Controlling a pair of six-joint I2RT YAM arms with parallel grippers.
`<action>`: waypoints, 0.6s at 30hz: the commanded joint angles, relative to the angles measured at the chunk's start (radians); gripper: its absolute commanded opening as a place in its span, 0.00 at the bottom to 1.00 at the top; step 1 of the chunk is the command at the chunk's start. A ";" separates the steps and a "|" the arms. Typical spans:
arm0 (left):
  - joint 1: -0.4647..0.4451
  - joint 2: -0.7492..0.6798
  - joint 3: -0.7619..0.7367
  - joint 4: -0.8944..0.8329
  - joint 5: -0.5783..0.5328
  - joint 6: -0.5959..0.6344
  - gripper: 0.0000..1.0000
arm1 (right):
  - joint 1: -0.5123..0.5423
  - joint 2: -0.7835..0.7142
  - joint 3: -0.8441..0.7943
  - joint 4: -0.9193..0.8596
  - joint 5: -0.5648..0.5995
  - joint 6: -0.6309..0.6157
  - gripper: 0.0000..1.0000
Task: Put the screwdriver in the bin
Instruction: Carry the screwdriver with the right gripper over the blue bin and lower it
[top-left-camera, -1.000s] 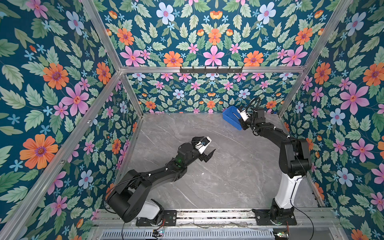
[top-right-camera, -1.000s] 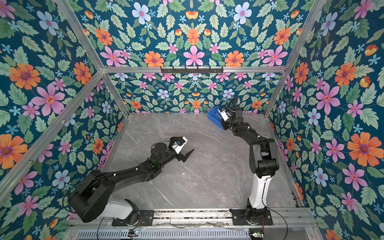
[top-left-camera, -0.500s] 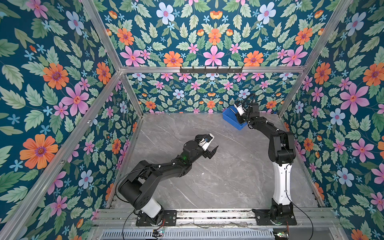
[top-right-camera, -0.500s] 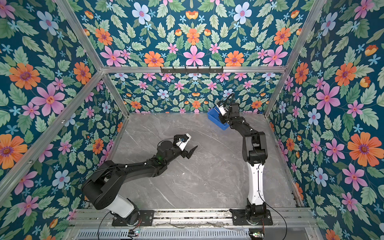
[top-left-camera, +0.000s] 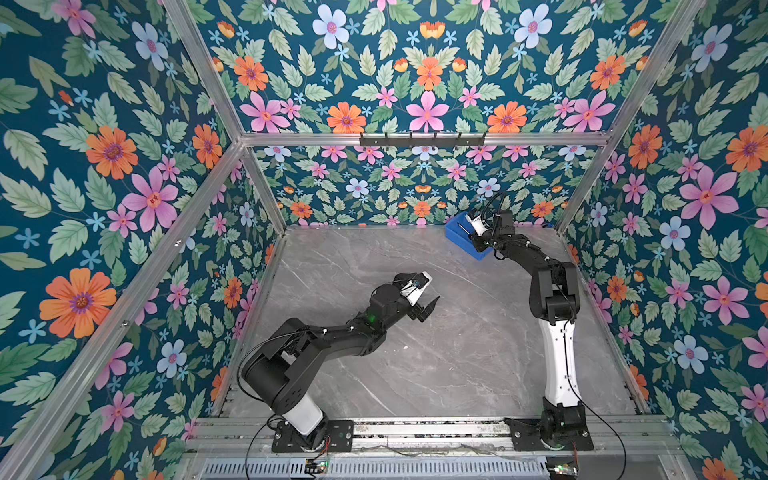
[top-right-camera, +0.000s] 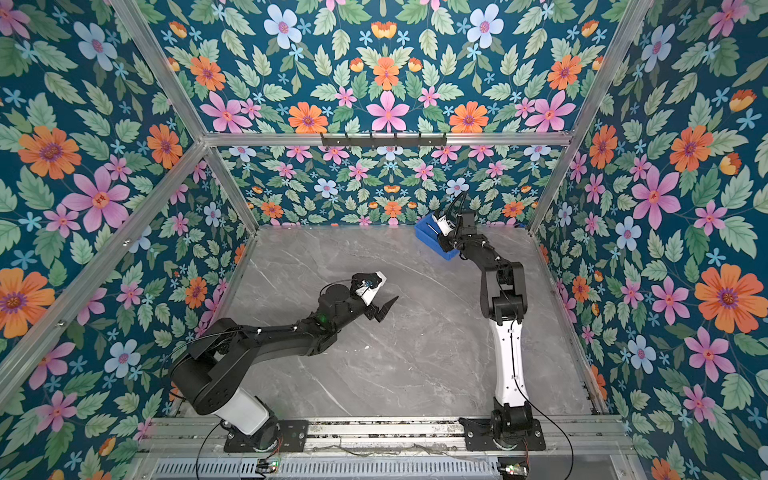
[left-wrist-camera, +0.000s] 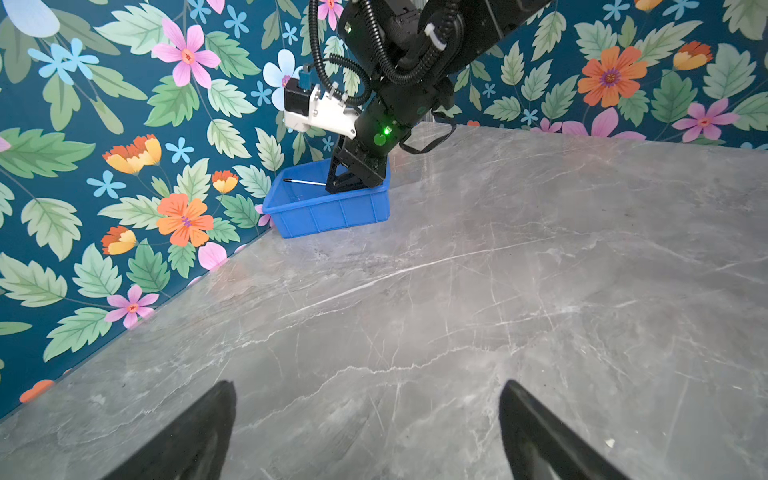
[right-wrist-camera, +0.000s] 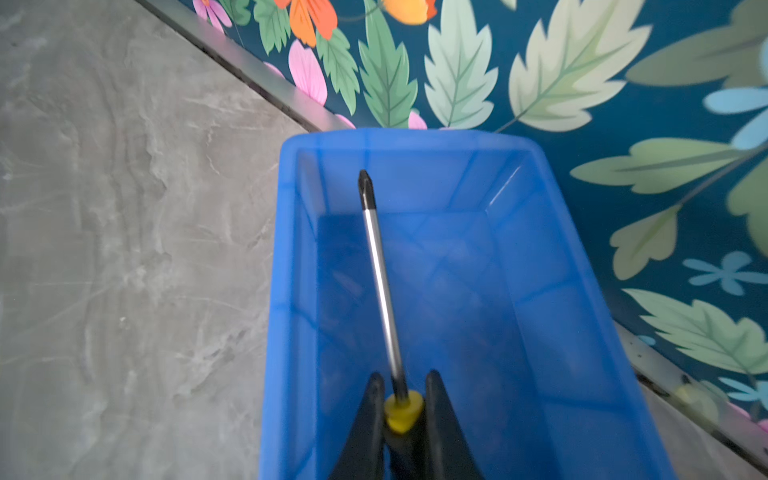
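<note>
The right hand (right-wrist-camera: 405, 384) is closed on the screwdriver (right-wrist-camera: 382, 299). Its two black fingers pinch the top of the handle, where a yellow collar meets the shaft. The rest of the handle is hidden between the fingers.

The thin silver shaft runs straight ahead from the hand, ending in a dark cross-head tip. It looks stiff and light. The bare metal is likely slick and too thin to pinch well, so the thicker handle is the sound place to hold it, as it is held here. It is a sturdy tool and should take a short drop without harm.

The screwdriver is inside the outline of the blue bin (right-wrist-camera: 415, 139), lying along the bin's length. Its tip points at the far end wall, near the rim. The left wrist view shows the shaft about level with the rim, so it seems to hang above the bin floor, not lie on it. Whether the tip touches the end wall cannot be told.

The bin sits on the grey marble table (right-wrist-camera: 124, 249), hard against the flowered wall (right-wrist-camera: 561, 83) in the far right corner. The bin's walls and that wall hem the hand in closely.

Well apart, over the middle of the table, the left hand (left-wrist-camera: 368, 388) hangs with its fingers spread wide, holding nothing.
</note>
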 joint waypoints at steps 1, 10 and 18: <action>-0.003 0.000 0.005 0.025 0.020 0.011 1.00 | 0.001 0.017 0.021 -0.029 0.007 -0.027 0.05; -0.002 -0.009 0.003 0.021 0.018 0.055 1.00 | 0.003 -0.009 0.030 -0.038 0.006 -0.015 0.35; 0.016 -0.053 -0.031 0.033 -0.016 0.074 1.00 | 0.003 -0.188 -0.141 0.094 0.001 0.048 0.61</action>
